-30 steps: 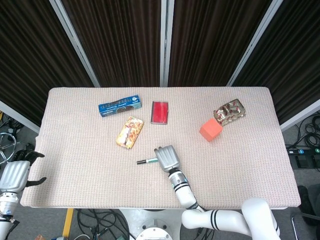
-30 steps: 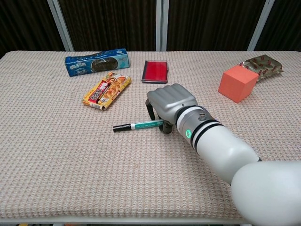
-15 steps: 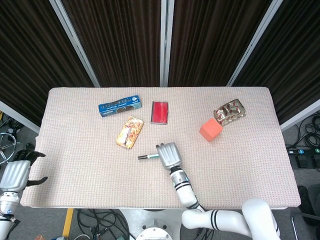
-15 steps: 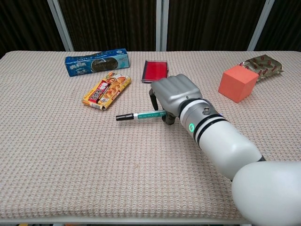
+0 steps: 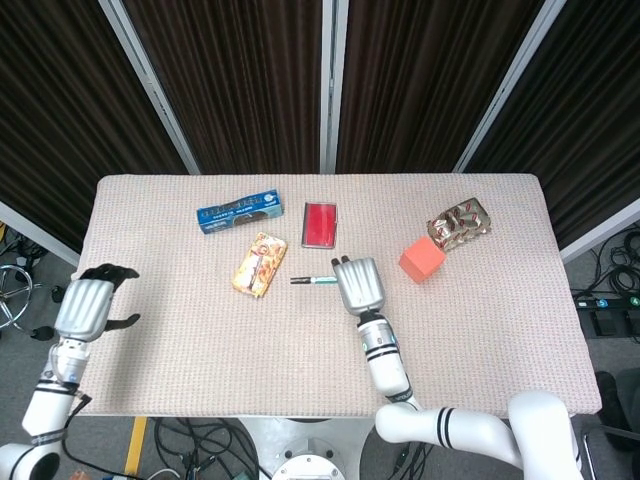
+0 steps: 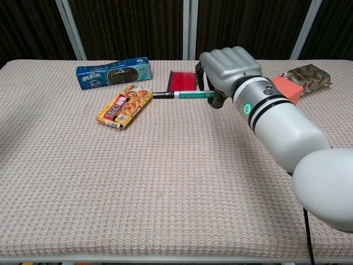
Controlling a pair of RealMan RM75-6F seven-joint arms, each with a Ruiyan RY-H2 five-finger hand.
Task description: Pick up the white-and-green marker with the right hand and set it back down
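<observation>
Right hand (image 6: 229,66) grasps marker (image 6: 185,95), held level above table (image 6: 165,193), cap toward 9 o'clock. Lift step done. Next: lower gently, release. Left hand (image 5: 85,305) holds nothing, fingers apart.

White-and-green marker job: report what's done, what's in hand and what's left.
Done: the right hand grips the white-and-green marker and, in the chest view, it appears lifted off the table, level, black cap pointing toward the orange snack pack. In hand: carrying it in the air. Left: lowering the marker to the cloth and releasing it. The left hand hangs off the table's edge, holding nothing.
</observation>
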